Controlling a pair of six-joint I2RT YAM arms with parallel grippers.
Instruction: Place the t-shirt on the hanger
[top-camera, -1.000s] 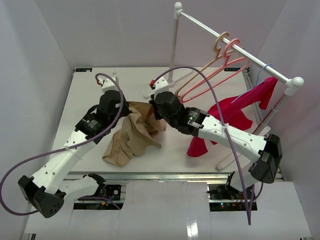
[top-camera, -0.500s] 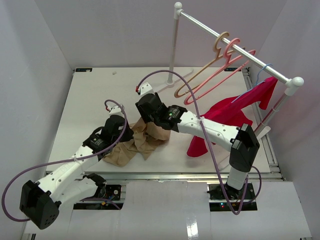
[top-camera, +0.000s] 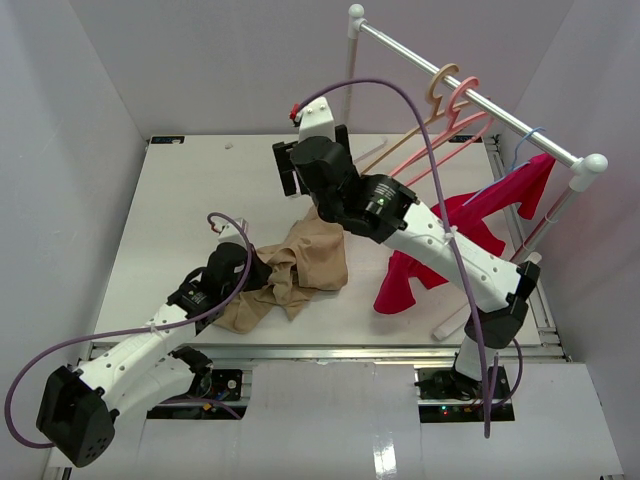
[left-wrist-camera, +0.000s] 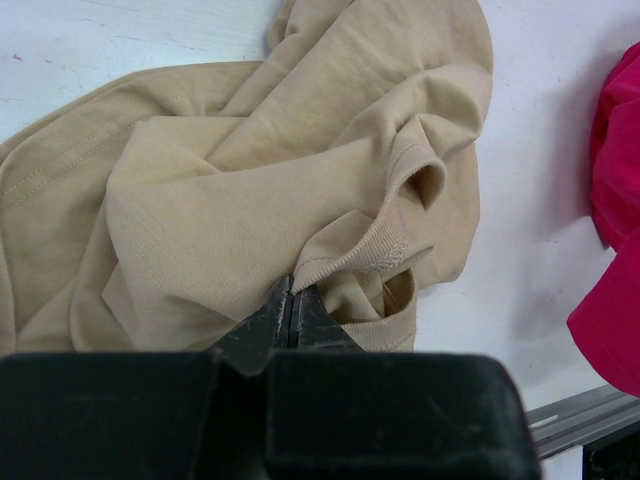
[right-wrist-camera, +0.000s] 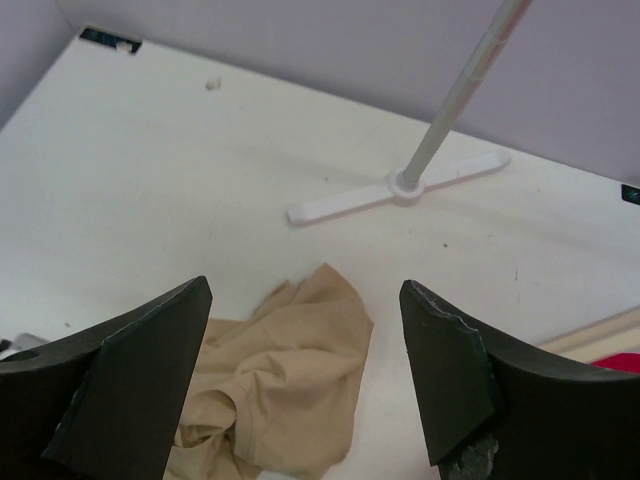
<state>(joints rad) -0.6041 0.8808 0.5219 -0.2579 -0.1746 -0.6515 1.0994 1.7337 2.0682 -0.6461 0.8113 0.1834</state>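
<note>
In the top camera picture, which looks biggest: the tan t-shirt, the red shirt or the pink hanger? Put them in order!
1. The red shirt spreads widest, though the right arm covers part of it.
2. The t-shirt is bunched up and close to the red one in size, so that order is unsure.
3. The hanger is thin and partly hidden.

You are working in a robotics lab cell rather than a home. A bare white table (top-camera: 180, 200) is boxed in by plain pale walls (top-camera: 70, 130), with an aluminium rail (top-camera: 330, 350) along its near edge. The left arm (top-camera: 140, 345) and right arm (top-camera: 450, 250) trail purple cables (top-camera: 372, 82), and a small clothes rack (top-camera: 510, 112) stands on the tabletop itself.
</note>
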